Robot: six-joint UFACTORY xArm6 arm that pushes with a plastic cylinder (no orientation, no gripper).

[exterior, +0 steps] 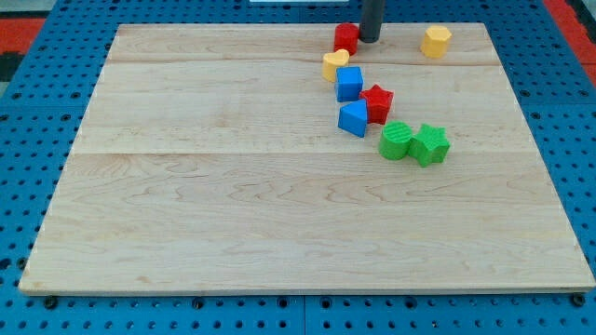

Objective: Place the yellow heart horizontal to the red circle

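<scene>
The yellow heart (335,64) lies near the view's top centre, just below and left of the red circle (346,38), touching or nearly touching it. My tip (370,40) stands at the view's top, right beside the red circle's right side. The rod rises out of the view's top edge.
A blue cube (349,84), a red star (377,102) and a blue triangle-like block (354,118) form a chain below the heart. A green circle (396,140) and a green star (429,144) sit lower right. A yellow hexagon (435,41) lies at the top right. The wooden board (233,205) is ringed by blue pegboard.
</scene>
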